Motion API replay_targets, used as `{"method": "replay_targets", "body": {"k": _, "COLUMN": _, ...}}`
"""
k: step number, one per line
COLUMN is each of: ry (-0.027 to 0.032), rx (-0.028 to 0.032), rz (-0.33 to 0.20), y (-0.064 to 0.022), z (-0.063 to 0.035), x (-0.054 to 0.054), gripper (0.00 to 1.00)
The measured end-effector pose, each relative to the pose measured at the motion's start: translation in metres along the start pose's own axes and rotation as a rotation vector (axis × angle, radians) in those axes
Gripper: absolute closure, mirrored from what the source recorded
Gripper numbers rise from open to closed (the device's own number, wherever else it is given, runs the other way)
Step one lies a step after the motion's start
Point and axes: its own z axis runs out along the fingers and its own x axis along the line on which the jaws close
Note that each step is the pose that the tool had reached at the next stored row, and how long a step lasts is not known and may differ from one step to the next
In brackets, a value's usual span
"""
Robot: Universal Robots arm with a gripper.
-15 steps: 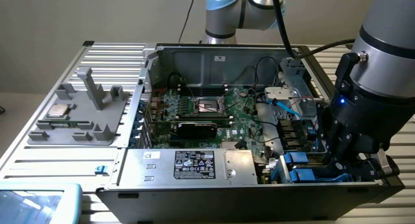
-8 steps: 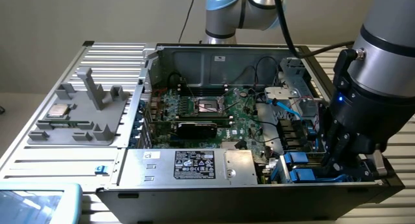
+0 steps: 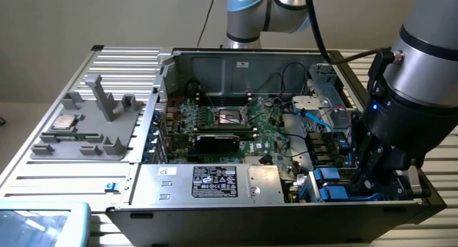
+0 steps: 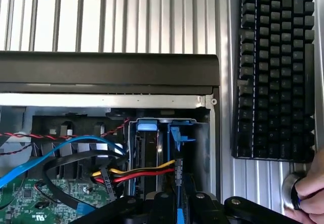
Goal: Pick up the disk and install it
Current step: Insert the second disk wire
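Place: in the drive bay (image 4: pixel 202 133) at the front corner of the open computer case (image 3: pixel 236 57), on the exterior view's right, the work is seen.

Disk: the disk (image 4: pixel 177 153) is set on its edge inside the bay, in the slot nearest the case's side wall. Of it, the bright blue plastic rail and a dark narrow edge are shown; the label cannot be seen from here.

Gripper: the gripper (image 4: pixel 178 201) is lowered into the bay, and its black fingers (image 4: pixel 163 203) are pressed together on the upper edge of the disk, with almost no gap between them.

Neighbour slot: a second drive (image 4: pixel 147 148) with a blue handle is seated just beside the disk; red, yellow and black wires (image 4: pixel 136 173) are led to it, and a blue flat cable (image 4: pixel 61 150) is laid near it.

Case: a green board (image 3: pixel 236 124) and a grey box with a black-and-white sticker (image 3: pixel 207 182) are held inside.

Outside the case: a black keyboard (image 4: pixel 276 72) is laid on the ribbed table (image 4: pixel 101 16); a person's hand (image 4: pixel 314 188) is placed on a round silver knob (image 4: pixel 291 189).

Grey holder: a grey holder (image 3: pixel 89 129) with a small square chip (image 3: pixel 64 122) is placed on the exterior view's left.
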Motion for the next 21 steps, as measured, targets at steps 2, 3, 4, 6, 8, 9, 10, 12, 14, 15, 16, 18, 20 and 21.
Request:
{"method": "replay_targets", "body": {"k": 2, "ry": -0.0013, "rx": 0.0274, "rz": 0.011, "y": 0.0, "z": 0.0001, "x": 0.0, "gripper": 0.84}}
{"method": "replay_targets", "body": {"k": 3, "ry": -0.002, "rx": 0.0411, "rz": 0.016, "y": -0.0001, "z": 0.0, "x": 0.0, "gripper": 0.84}}
{"method": "replay_targets", "body": {"k": 4, "ry": -0.0022, "rx": 0.0479, "rz": 0.018, "y": -0.0001, "z": 0.0, "x": 0.0, "gripper": 0.84}}
{"method": "replay_targets", "body": {"k": 6, "ry": -0.0022, "rx": 0.0487, "rz": 0.019, "y": -0.0001, "z": 0.0, "x": 0.0, "gripper": 0.84}}
{"method": "replay_targets", "body": {"k": 8, "ry": -0.0023, "rx": 0.0491, "rz": 0.019, "y": -0.0001, "z": 0.0001, "x": 0.0, "gripper": 0.84}}
{"method": "replay_targets", "body": {"k": 9, "ry": -0.0024, "rx": 0.0496, "rz": 0.022, "y": -0.0001, "z": 0.0001, "x": 0.0, "gripper": 0.84}}
{"method": "replay_targets", "body": {"k": 10, "ry": -0.0026, "rx": 0.053, "rz": 0.024, "y": 0.0001, "z": 0.0001, "x": 0.0, "gripper": 0.84}}
{"method": "replay_targets", "body": {"k": 12, "ry": -0.0033, "rx": 0.0728, "rz": 0.024, "y": 0.0008, "z": 0.0001, "x": 0.0, "gripper": 0.84}}
{"method": "replay_targets", "body": {"k": 14, "ry": -0.0036, "rx": 0.0969, "rz": 0.023, "y": 0.0039, "z": 0.0004, "x": 0.0, "gripper": 0.84}}
{"method": "replay_targets", "body": {"k": 15, "ry": -0.0038, "rx": 0.1062, "rz": 0.023, "y": 0.006, "z": 0.0006, "x": 0.0, "gripper": 0.84}}
{"method": "replay_targets", "body": {"k": 16, "ry": -0.0042, "rx": 0.1144, "rz": 0.022, "y": 0.0086, "z": 0.0008, "x": 0.0, "gripper": 0.84}}
{"method": "replay_targets", "body": {"k": 18, "ry": -0.0044, "rx": 0.1267, "rz": 0.022, "y": 0.0139, "z": 0.0011, "x": 0.0, "gripper": 0.84}}
{"method": "replay_targets", "body": {"k": 20, "ry": -0.0047, "rx": 0.1391, "rz": 0.021, "y": 0.0192, "z": 0.0014, "x": 0.001, "gripper": 0.84}}
{"method": "replay_targets", "body": {"k": 21, "ry": -0.0049, "rx": 0.1464, "rz": 0.021, "y": 0.0216, "z": 0.0016, "x": 0.001, "gripper": 0.84}}
